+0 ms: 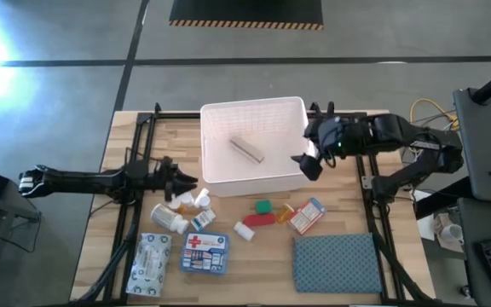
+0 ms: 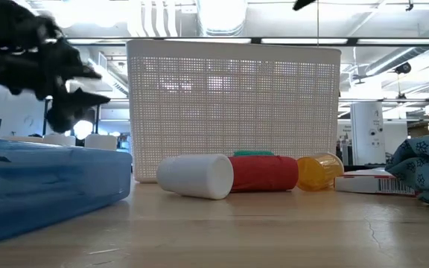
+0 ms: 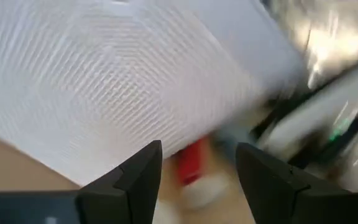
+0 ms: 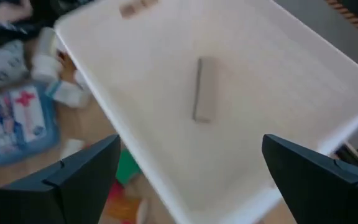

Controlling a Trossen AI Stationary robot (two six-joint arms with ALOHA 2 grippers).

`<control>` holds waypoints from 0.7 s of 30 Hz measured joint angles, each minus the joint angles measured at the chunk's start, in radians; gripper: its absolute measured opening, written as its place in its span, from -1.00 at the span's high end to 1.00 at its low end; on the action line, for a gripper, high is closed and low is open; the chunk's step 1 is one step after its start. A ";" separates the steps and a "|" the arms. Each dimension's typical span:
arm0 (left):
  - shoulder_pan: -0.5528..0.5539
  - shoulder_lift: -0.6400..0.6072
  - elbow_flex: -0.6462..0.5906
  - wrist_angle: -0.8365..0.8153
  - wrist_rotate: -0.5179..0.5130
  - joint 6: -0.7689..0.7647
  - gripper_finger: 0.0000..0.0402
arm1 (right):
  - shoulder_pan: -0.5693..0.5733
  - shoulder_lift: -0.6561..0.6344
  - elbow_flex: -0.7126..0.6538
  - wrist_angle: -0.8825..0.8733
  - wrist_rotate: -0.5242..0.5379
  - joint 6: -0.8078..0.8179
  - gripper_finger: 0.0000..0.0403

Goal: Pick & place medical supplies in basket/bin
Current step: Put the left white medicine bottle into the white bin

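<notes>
The white gridded basket [image 1: 254,175] stands mid-table with a small beige box [image 1: 247,147] lying on its floor; the box also shows in the right wrist view [image 4: 205,89]. In front of the basket lie white pill bottles [image 1: 186,209], a blue first-aid box [image 1: 205,252], a white patterned packet [image 1: 150,263], and green [image 1: 264,206], red [image 1: 258,220] and orange [image 1: 286,211] packs. My left gripper [image 1: 186,181] is open and empty, just left of the basket's near left corner, above the pill bottles. My right gripper [image 4: 191,180] is open wide and empty over the basket's near right corner [image 1: 305,166].
A blue-grey textured cloth [image 1: 335,263] lies at the near right. A white-and-red carton [image 1: 307,216] lies beside the orange pack. A white bottle [image 2: 196,176] lies on its side against the red pack [image 2: 263,173]. Black frame rails run along both table sides.
</notes>
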 joint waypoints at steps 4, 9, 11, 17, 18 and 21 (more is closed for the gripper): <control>0.000 0.000 0.009 -0.001 -0.059 -0.279 0.07 | 0.028 0.012 0.000 -0.029 0.089 0.025 -0.88; -0.002 0.006 0.016 0.019 -0.154 -0.267 0.07 | 0.026 0.032 -0.001 -0.028 0.151 0.019 -0.88; -0.013 0.006 0.040 0.019 -0.135 -0.215 0.07 | 0.026 0.040 -0.001 -0.030 0.151 0.021 -0.88; -0.021 0.028 0.240 -0.476 -0.111 -0.030 0.07 | 0.026 0.052 -0.002 -0.041 0.150 0.022 -0.88; -0.021 0.044 0.286 -0.593 -0.116 -0.010 0.07 | 0.026 0.056 -0.003 -0.040 0.150 0.022 -0.88; -0.029 0.092 0.409 -0.830 -0.119 0.043 0.07 | 0.026 0.059 -0.003 -0.045 0.151 0.021 -0.88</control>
